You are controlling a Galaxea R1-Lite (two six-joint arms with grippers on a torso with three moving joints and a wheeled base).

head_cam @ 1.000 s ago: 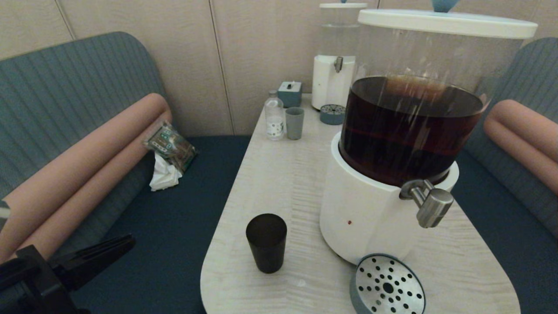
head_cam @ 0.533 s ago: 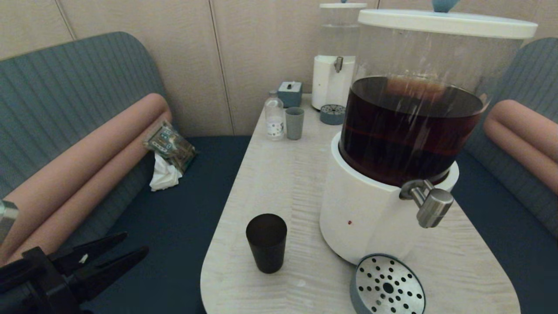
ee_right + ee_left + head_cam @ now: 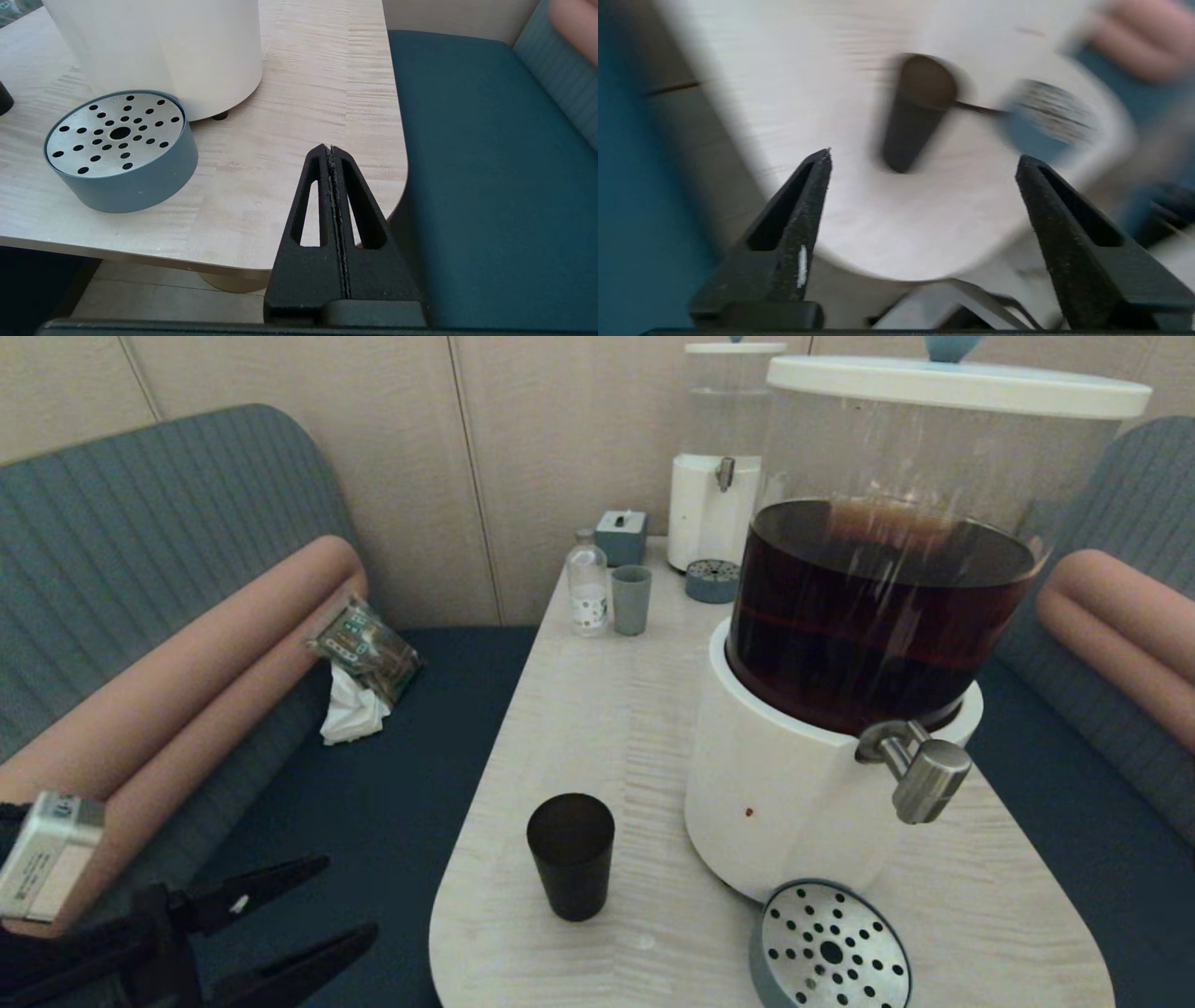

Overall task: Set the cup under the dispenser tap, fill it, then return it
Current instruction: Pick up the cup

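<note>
The dark cup point(image 3: 570, 855) stands upright on the table point(image 3: 607, 728), at nine o'clock of the dispenser tap point(image 3: 920, 770); left gripper point(image 3: 350, 901) spread wide, empty, short of it at eight o'clock; right gripper point(image 3: 331, 148) pressed together.

Matte black tapered jaws with triangular cutouts; a silver labelled wrist block point(image 3: 42, 855).

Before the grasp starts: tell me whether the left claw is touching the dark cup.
Apart. The head view shows the left claw, jaws open, off the table's near-left edge, with bare tabletop between it and the cup.
</note>
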